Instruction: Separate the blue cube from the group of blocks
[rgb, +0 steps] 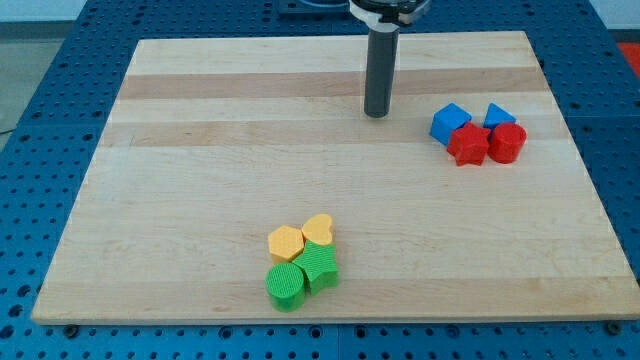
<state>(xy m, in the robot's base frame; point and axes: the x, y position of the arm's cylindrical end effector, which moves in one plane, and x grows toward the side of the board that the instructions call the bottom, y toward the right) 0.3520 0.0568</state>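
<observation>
A blue cube (450, 122) sits at the view's right, in a tight group with a second blue block (499, 116), a red star-shaped block (468, 145) and a red rounded block (507, 143). The cube touches the red star below it. My tip (376, 113) rests on the wooden board (200, 160), to the left of the blue cube and slightly above its level, with a clear gap between them.
A second group lies near the view's bottom centre: a yellow hexagon (286, 242), a yellow heart (318, 230), a green round block (286, 284) and a green star-like block (319, 268). Blue perforated table surrounds the board.
</observation>
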